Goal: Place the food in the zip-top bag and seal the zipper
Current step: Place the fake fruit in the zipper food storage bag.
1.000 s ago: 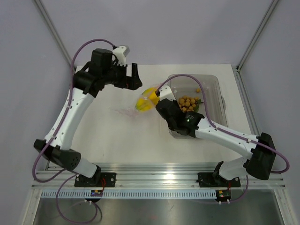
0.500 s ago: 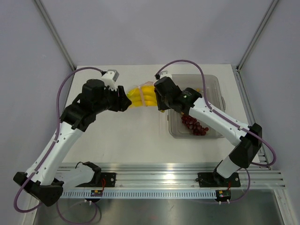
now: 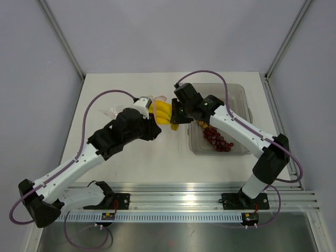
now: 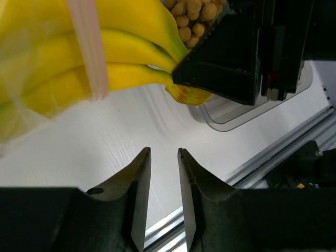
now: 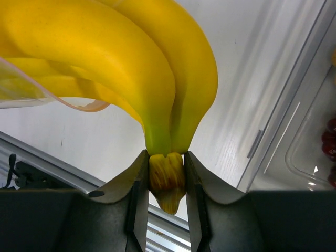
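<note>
My right gripper [image 5: 167, 157] is shut on the brown stem of the yellow bananas [image 5: 105, 58], holding them above the table left of the tray [image 3: 244, 105]. The zip-top bag [image 4: 26, 113], thin and clear, lies over the bananas' far ends, and its pink zipper [image 4: 86, 47] crosses them. My left gripper [image 4: 164, 153] hovers on the near side of the bananas [image 3: 164, 112], its jaws a narrow gap apart with nothing between them. Small tan round fruits [image 4: 191, 13] and dark red grapes [image 3: 218, 139] lie in the tray.
The rigid clear tray [image 5: 307, 131] stands at the right of the table, close beside my right gripper [image 3: 175, 119]. The aluminium rail [image 3: 173, 191] runs along the near edge. My left gripper [image 3: 156, 130] and the right one are close together.
My left arm has swung in to the near side of the bananas and its jaws have narrowed a lot. The right gripper still holds the bananas, shifted slightly to the left.
</note>
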Controlling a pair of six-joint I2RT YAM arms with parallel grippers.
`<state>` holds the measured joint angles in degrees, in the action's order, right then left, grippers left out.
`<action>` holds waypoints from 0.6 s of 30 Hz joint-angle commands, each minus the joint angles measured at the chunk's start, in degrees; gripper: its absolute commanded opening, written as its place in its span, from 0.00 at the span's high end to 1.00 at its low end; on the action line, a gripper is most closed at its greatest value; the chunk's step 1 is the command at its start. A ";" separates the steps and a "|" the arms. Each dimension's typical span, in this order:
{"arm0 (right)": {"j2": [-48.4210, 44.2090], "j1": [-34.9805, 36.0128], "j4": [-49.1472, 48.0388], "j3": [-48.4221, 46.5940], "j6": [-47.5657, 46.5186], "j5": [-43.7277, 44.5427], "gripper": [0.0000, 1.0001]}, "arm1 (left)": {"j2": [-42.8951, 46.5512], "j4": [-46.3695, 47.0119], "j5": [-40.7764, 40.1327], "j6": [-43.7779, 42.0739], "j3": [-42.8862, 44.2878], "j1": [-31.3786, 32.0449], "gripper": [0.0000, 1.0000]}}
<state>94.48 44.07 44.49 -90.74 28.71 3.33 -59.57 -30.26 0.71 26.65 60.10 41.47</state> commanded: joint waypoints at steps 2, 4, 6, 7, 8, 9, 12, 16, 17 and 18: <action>0.80 -0.83 -5.55 -1.19 4.25 -3.16 1.00 | -1.42 8.21 -29.07 4.99 -0.25 10.44 0.64; 0.80 -0.83 -6.16 -1.02 4.95 -3.16 1.00 | -4.23 5.84 -38.27 6.30 2.55 12.83 0.56; 0.71 -0.83 -6.34 -0.84 5.21 -4.48 1.00 | -5.72 4.34 -42.79 7.35 3.27 15.38 0.54; 0.71 -0.83 -6.52 -0.76 5.30 -4.21 1.00 | -5.91 3.99 -47.51 7.88 3.19 16.17 0.53; 0.45 -0.83 -6.70 -0.58 5.39 -4.21 1.00 | -6.26 4.24 -48.69 8.15 3.01 17.05 0.52; 0.36 -0.92 -6.70 -0.58 5.48 -4.21 1.00 | -6.52 4.51 -49.22 7.80 3.18 17.06 0.50; 0.18 -0.92 -6.96 -0.40 5.66 -4.39 1.00 | -9.33 2.32 -54.31 8.59 4.85 18.29 0.33; 0.01 -1.01 -6.96 -0.58 5.57 -4.56 1.00 | -11.71 2.22 -60.63 8.07 5.91 20.05 0.31; 0.01 -1.01 -7.13 -0.58 5.48 -4.65 1.00 | -11.97 3.70 -61.00 7.37 5.91 20.31 0.36; 0.01 -1.10 -7.14 -0.58 5.57 -4.74 1.00 | -12.15 4.24 -61.53 6.14 6.00 20.23 0.37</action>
<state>95.94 43.70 41.32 -90.70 33.34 0.21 -71.35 -29.67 -51.72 33.69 63.53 61.04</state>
